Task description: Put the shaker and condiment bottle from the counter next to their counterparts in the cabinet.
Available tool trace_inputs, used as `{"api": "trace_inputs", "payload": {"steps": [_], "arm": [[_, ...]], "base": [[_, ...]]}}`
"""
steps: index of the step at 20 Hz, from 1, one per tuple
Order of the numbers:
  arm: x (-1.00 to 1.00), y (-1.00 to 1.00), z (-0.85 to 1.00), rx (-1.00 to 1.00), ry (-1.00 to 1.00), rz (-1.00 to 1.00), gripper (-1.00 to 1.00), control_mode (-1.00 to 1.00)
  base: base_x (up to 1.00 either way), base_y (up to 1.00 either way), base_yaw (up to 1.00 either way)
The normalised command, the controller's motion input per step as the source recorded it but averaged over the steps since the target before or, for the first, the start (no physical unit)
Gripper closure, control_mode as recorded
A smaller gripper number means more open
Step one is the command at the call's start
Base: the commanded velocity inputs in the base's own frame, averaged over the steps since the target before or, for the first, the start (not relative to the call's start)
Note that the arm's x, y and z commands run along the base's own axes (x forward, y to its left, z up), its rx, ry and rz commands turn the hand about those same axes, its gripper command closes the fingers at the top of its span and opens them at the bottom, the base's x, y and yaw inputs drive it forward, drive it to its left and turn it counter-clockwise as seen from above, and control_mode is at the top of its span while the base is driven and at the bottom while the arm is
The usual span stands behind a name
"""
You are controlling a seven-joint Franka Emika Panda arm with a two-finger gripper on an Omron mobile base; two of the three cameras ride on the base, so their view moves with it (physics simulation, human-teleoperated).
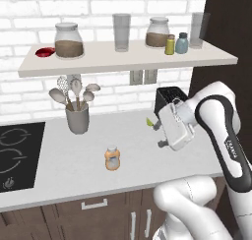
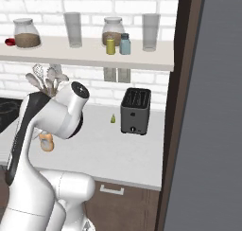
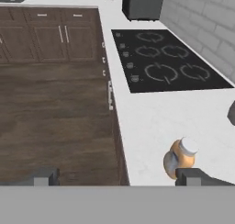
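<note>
One orange bottle (image 1: 112, 158) stands upright on the counter (image 1: 74, 160), between the cooktop (image 1: 17, 155) and the toaster (image 1: 170, 99). Well off to its right and above the counter, the gripper (image 3: 117, 176) hangs released, empty. To take it well, I'd centre both fingers around its belly below the cap and keep it upright.

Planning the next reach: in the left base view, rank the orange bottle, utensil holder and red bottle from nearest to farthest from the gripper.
1. Orange bottle, on the counter, lower left of the gripper.
2. Utensil holder, farther left by the wall.
3. Red bottle, at the shelf's far left end.
</note>
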Motion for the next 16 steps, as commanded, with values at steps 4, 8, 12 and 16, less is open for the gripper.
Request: {"api": "trace_inputs", "payload": {"steps": [4, 8, 12, 16], "arm": [[0.0, 0.13, -0.64, -0.02, -0.06, 0.04, -1.0, -1.0], [0.0, 0.13, -0.59, 0.0, -0.03, 0.02, -1.0, -1.0], [0.0, 0.15, -0.46, 0.0, 0.0, 0.01, -1.0, -1.0], [0.09, 0.1, -0.27, 0.0, 0.0, 0.0, -1.0, -1.0]], "base": [[0.0, 0.0, 0.0], [0.0, 0.0, 0.0], [0.0, 0.0, 0.0], [0.0, 0.0, 0.0]]}}
